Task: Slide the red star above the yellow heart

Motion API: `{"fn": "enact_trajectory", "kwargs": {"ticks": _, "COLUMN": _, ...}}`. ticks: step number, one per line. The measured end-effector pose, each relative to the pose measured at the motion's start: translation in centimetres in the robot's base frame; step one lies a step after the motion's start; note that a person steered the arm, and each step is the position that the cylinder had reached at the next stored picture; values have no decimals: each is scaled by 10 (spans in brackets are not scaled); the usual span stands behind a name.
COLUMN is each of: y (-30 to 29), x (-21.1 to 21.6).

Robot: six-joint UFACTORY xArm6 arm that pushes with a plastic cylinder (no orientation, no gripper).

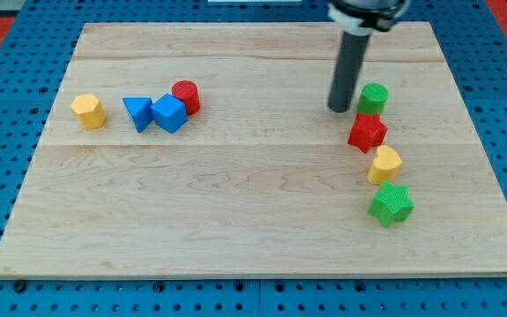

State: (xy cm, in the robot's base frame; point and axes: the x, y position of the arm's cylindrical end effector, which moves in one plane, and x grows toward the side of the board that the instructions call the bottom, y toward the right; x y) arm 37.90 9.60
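Observation:
The red star (367, 132) lies at the board's right, just above and left of the yellow heart (384, 165), touching or nearly touching it. My tip (339, 107) rests on the board just up-left of the red star and left of the green cylinder (373, 98), a small gap from both. The green cylinder sits directly above the red star, touching it.
A green star (391, 204) lies below the yellow heart. At the left sit a yellow hexagon (88, 111), a blue triangle (136, 113), a blue cube (170, 114) and a red cylinder (186, 95). The wooden board (236, 211) ends near the blocks on the right.

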Motion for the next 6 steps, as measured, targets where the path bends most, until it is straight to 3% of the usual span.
{"fn": "enact_trajectory", "kwargs": {"ticks": 1, "y": -26, "x": 27}}
{"fn": "enact_trajectory", "kwargs": {"ticks": 6, "y": 39, "x": 53}}
